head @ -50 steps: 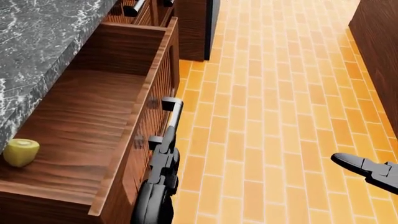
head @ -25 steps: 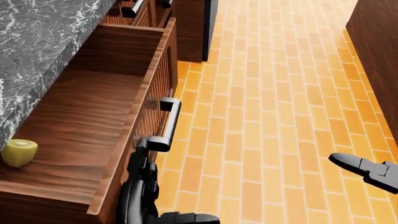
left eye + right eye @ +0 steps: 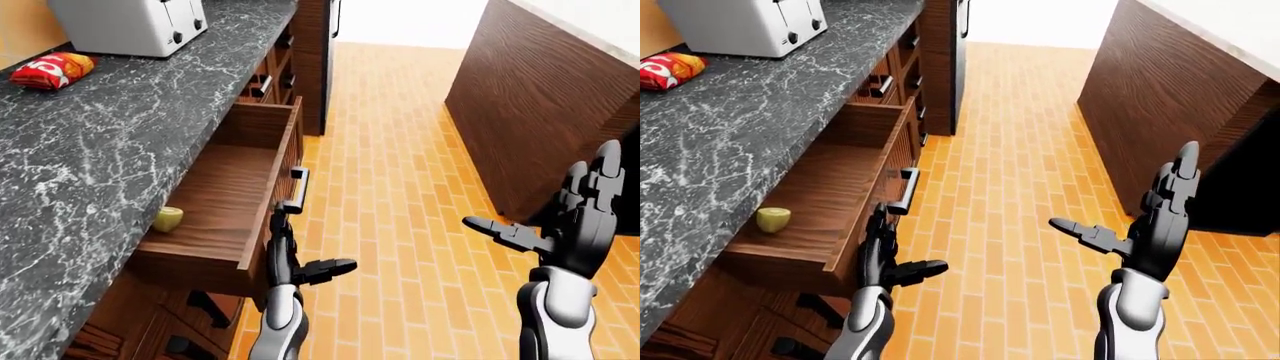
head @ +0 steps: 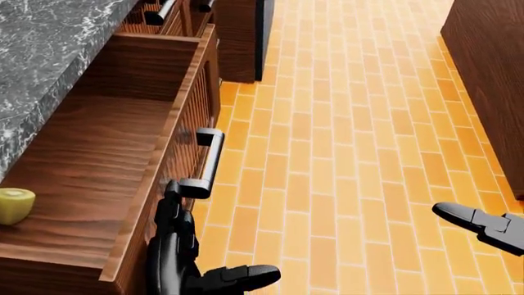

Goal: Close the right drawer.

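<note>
**Right drawer pulled wide open, left robot hand parked at its handle**

The right drawer [image 3: 225,202] is seen pulled far out from under the dark marble surface [image 3: 100,142], on the left of the scene. A small yellow-green fruit [image 3: 168,219] is sat on the wooden drawer floor near the surface's edge, otherwise just bare wood is shown in there. The metal handle [image 4: 209,161] runs along the drawer front.

The left robot hand [image 4: 176,236] is held against the drawer front just below the near end of the handle, fingers stretched out flat and thumb stuck out to the right, so nothing is gripped. Whether the fingertips are actually touching the handle bracket can't be told for sure.

The right robot hand [image 3: 575,221] is raised well apart on the right, over the orange brick floor [image 3: 400,195], fingers spread upward and released. A toaster [image 3: 130,22] and a red snack bag [image 3: 55,70] are seen far down the surface, and a dark wood island [image 3: 530,97] is on the right.
</note>
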